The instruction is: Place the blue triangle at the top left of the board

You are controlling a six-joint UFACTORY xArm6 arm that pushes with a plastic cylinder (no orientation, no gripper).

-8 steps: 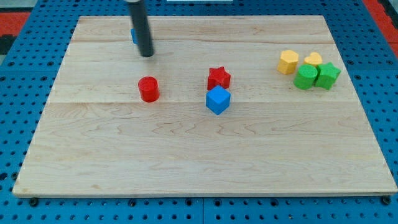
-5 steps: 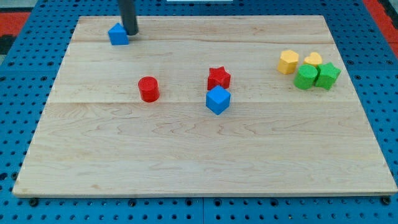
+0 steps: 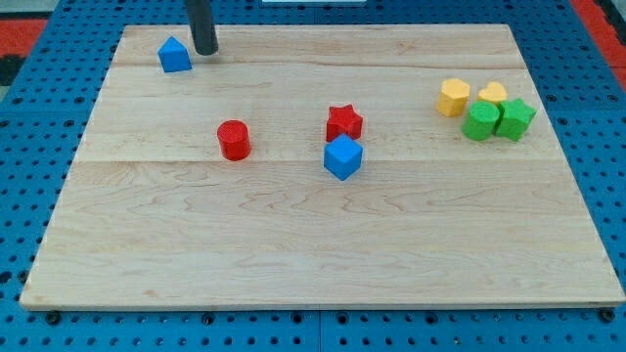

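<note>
Two risks stand out from near to far: the blue triangle (image 3: 175,55) sits at the tabletop's (image 3: 313,254) eleven o'clock corner, close to two edges. With my tip (image 3: 204,51) just beside it at three o'clock, another shove could tip it off. I carry no claw, only this rod.

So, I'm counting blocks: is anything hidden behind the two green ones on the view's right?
Behind the two green blocks, toward the view's top, a yellow block peeks out, its lower part covered. Another yellow block sits in full view at their left. Nothing else shows there.
</note>
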